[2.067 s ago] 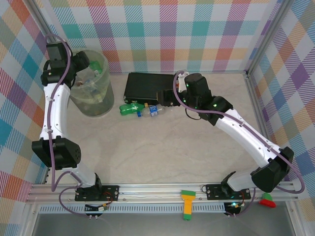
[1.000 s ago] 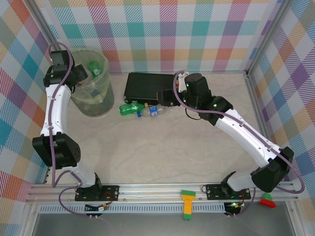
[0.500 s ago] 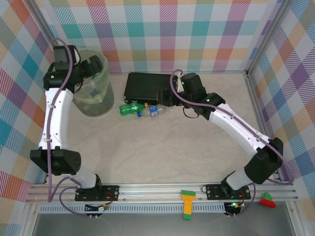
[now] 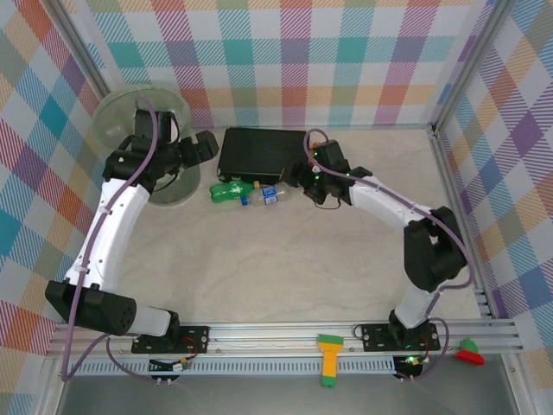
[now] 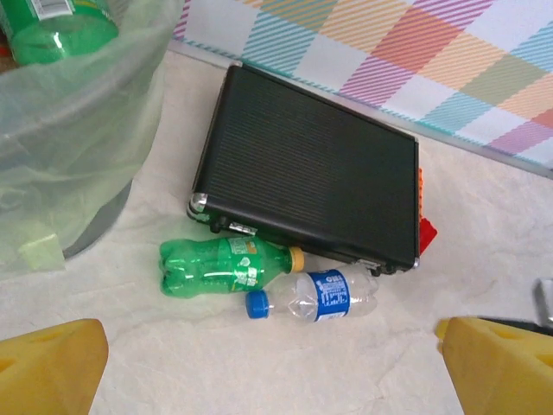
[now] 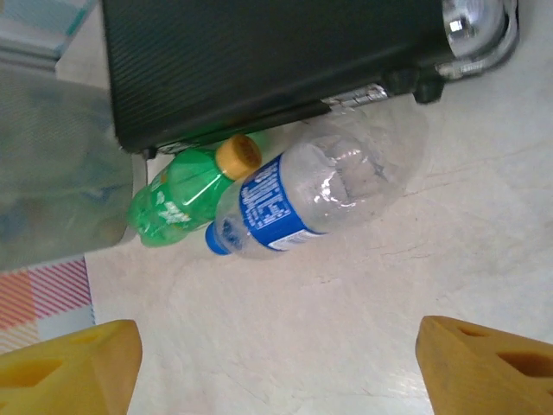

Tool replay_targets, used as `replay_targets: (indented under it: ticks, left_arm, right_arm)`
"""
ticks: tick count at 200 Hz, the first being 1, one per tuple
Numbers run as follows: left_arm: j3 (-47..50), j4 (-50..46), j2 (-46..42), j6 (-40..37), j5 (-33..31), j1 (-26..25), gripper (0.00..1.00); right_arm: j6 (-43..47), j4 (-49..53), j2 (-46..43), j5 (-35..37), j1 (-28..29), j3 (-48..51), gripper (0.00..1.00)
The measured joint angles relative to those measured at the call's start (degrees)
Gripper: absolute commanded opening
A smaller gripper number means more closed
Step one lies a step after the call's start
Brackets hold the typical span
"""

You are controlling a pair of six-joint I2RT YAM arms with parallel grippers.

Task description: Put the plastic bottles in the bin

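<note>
Top external view: the bin [image 4: 111, 102] stands at the far left of the worktop [image 4: 285, 259], with the black case [image 4: 257, 149] lying flat to its right. Two bottles lie on their sides against the near edge of the case: a green bottle [image 4: 226, 191] and, touching it on the right, a clear blue-labelled bottle [image 4: 270, 194]. The left gripper [image 4: 204, 147] hangs between the bin and the case. The right gripper [image 4: 295, 177] sits low, just beside the clear blue-labelled bottle at the near right corner of the case. A green and yellow toy piece [image 4: 329, 359] and a red one [image 4: 471, 350] lie off the worktop by the near rail. Left wrist view: the yellow fingertips [image 5: 52, 367] of the left gripper stand wide apart with nothing between them, above bare worktop near the two bottles. The cap of the green bottle points toward the camera's right, the blue cap of the clear one toward the camera's left. A second green bottle [image 5: 60, 26] lies inside the bin. Small orange and red pieces [image 5: 423, 226] show at the right edge of the case. Right wrist view: the fingertips [image 6: 484, 363] of the right gripper are spread wide and hold nothing. The clear blue-labelled bottle lies ahead of them, apart from both.
</note>
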State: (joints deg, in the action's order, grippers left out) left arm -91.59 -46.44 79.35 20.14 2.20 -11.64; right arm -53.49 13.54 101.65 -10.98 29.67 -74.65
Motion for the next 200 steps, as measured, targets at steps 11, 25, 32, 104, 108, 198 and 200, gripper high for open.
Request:
replay_targets:
  ticks: [11, 25, 32, 104, 108, 198, 200]
  left_arm:
    - [0.9, 0.0, -0.8, 0.1, 0.0, -0.3, 0.99]
    - [2.0, -0.2, -2.1, 0.1, 0.3, -0.6, 0.99]
    - [2.4, -0.5, -2.8, 0.0, 0.3, -0.7, 0.99]
    - [3.4, -4.5, -9.1, -0.3, 1.0, -0.7, 0.99]
    - [3.5, -4.7, -9.4, -0.4, 1.1, -0.7, 0.99]
    - [5.2, -6.1, -10.5, -0.4, 1.8, -2.6, 0.96]
    - [5.2, -6.1, -10.5, -0.4, 1.8, -2.6, 0.96]
  right_arm:
    - [-2.9, -2.3, 2.6, -0.3, 0.2, 0.0, 0.8]
    - [-5.9, -4.3, 5.2, -0.2, 0.5, 0.0, 0.8]
    - [-7.3, -5.1, 6.5, 0.0, 0.7, -0.1, 0.8]
    - [-20.4, -10.1, 15.7, 3.0, 3.7, -3.3, 0.81]
    - [-20.8, -10.1, 16.0, 3.4, 3.8, -3.7, 0.81]
    - [-26.8, -11.6, 21.0, 7.2, 5.0, -8.6, 0.62]
    - [-26.8, -11.8, 21.0, 7.2, 5.0, -8.6, 0.62]
